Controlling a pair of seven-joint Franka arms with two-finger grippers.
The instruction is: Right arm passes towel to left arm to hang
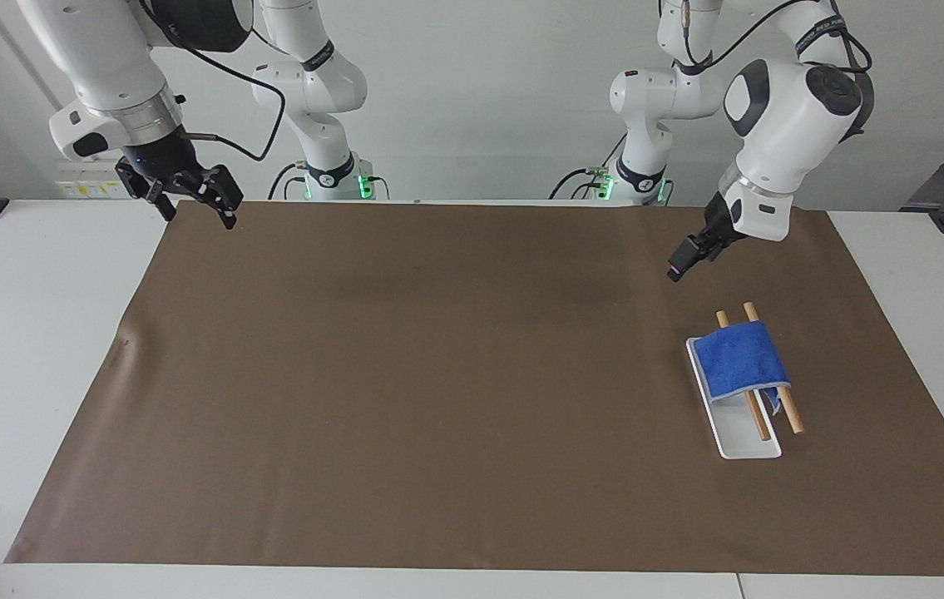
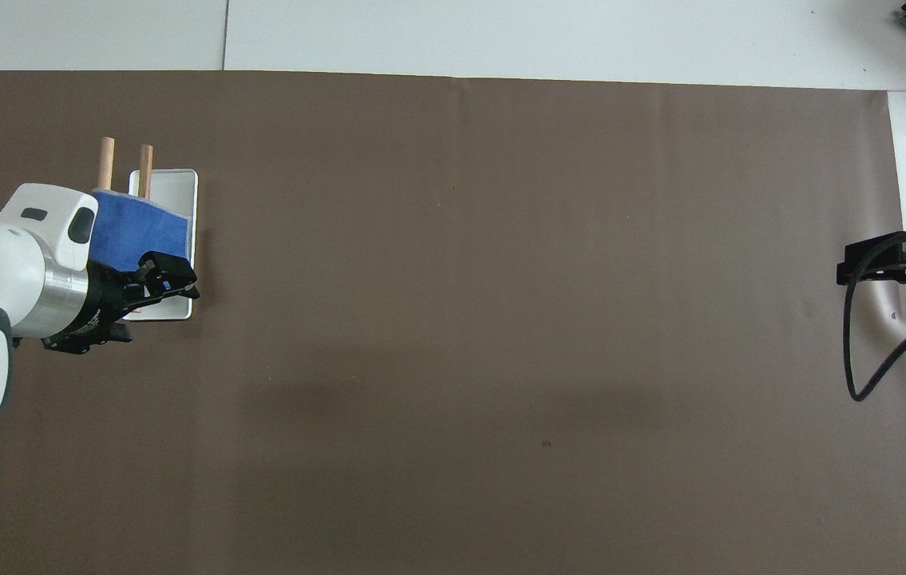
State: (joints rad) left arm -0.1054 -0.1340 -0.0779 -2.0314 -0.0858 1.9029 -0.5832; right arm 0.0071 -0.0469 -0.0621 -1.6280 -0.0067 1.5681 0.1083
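Toward the left arm's end of the mat [image 1: 438, 391], towel [image 1: 742, 361] lies draped over two dowels [image 1: 793, 413] on a white tray [image 1: 739, 441]. Left gripper [image 1: 682, 259] hovers over bare mat, grip state unclear. Right gripper [image 1: 189, 193] waits over its mat corner, fingers spread, empty.

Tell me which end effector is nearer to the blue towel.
Left. The left end effector is raised over the mat beside the towel, which lies draped on two wooden rods. The right end effector waits at the right arm's end of the table.
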